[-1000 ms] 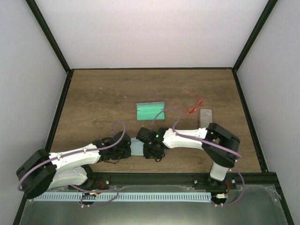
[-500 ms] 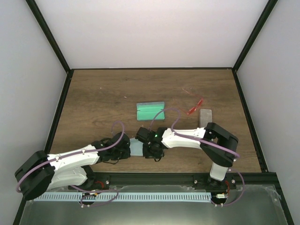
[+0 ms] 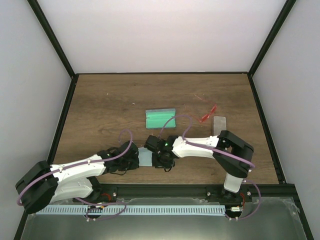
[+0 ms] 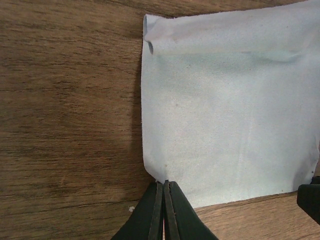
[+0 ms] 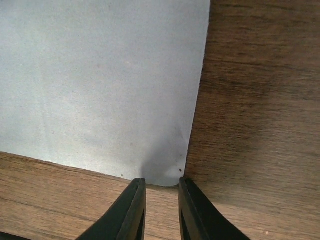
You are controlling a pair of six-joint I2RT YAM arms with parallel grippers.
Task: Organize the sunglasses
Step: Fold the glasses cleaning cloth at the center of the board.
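Near the 6 o'clock edge of the brown wooden table, a pale teal square cloth lay flat. The left gripper was at its 9 o'clock side and the right gripper at its 3 o'clock side.

The left gripper's fingers were pressed together, their tips touching one corner of the cloth; I could not tell whether any fabric was caught between them. The right gripper's fingers stood narrowly apart, with a flat corner of the cloth lying at the gap.

At 12 o'clock from the cloth sat an open green-lined oblong case. The red-orange thin-framed sunglasses lay at 2 o'clock from the cloth, well apart from both grippers. The translucent pink sunglasses lay just beyond them, and a closed grey oblong case just beside them at 4 o'clock.
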